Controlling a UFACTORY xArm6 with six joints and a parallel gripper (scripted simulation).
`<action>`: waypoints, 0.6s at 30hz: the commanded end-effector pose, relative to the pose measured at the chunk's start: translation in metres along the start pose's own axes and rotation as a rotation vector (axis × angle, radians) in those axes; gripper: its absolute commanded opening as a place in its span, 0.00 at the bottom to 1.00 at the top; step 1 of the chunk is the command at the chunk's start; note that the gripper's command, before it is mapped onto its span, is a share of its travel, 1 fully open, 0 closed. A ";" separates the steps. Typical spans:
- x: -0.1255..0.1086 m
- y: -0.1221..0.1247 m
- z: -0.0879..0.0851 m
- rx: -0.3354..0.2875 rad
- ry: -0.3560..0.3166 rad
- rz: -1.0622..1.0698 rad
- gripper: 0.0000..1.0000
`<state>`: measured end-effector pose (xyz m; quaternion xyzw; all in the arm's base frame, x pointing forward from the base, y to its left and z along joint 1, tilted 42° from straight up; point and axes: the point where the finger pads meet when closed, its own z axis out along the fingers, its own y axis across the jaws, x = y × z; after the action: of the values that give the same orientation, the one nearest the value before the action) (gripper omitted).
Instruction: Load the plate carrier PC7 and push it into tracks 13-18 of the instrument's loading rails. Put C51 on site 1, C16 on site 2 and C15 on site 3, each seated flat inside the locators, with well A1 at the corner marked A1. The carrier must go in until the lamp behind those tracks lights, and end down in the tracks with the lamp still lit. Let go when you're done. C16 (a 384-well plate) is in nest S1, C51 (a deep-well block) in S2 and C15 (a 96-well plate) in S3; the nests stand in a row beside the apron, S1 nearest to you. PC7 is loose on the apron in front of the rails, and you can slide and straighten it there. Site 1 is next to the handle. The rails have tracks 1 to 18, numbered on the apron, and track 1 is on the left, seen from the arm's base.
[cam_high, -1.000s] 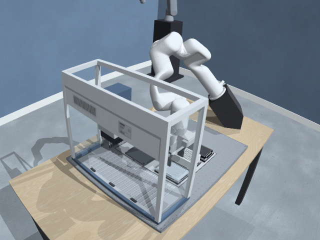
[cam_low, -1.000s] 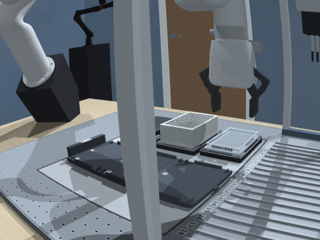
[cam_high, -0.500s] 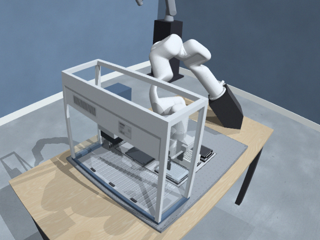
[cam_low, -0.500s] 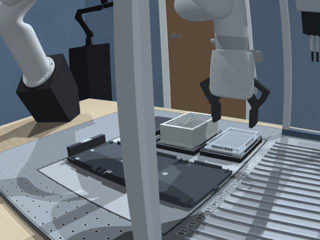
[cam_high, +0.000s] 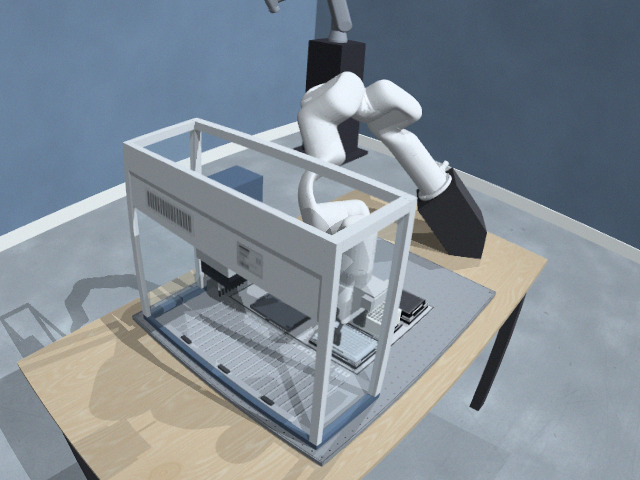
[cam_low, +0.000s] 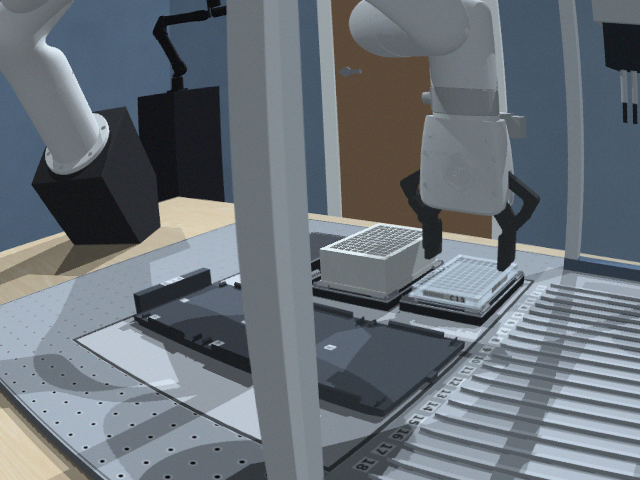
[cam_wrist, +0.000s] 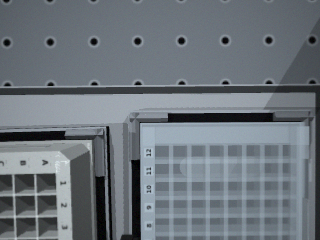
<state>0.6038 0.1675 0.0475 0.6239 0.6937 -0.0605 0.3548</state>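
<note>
My gripper (cam_low: 467, 253) is open and hangs just above the clear 96-well plate C15 (cam_low: 461, 282) in its black nest, one finger on each side of the plate. The plate fills the right of the wrist view (cam_wrist: 222, 182). The white deep-well block C51 (cam_low: 373, 255) sits in the nest beside it and shows at the lower left of the wrist view (cam_wrist: 42, 192). The dark carrier PC7 (cam_low: 305, 343) lies empty on the apron in front of the rails, its handle (cam_low: 173, 289) toward the left. C16 is mostly hidden behind the block.
The instrument's white frame post (cam_low: 273, 232) stands in front of the carrier in the exterior view. The loading rails (cam_low: 532, 361) run to the right, with track numbers along the apron edge. The pipetting head (cam_low: 622, 46) hangs at the upper right.
</note>
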 end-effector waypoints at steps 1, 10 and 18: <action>0.000 0.002 -0.001 -0.003 0.002 0.001 1.00; 0.000 0.002 0.000 -0.003 0.002 0.001 1.00; 0.000 0.002 0.005 -0.003 0.002 0.001 1.00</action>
<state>0.6059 0.1649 0.0439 0.6239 0.6937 -0.0603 0.3548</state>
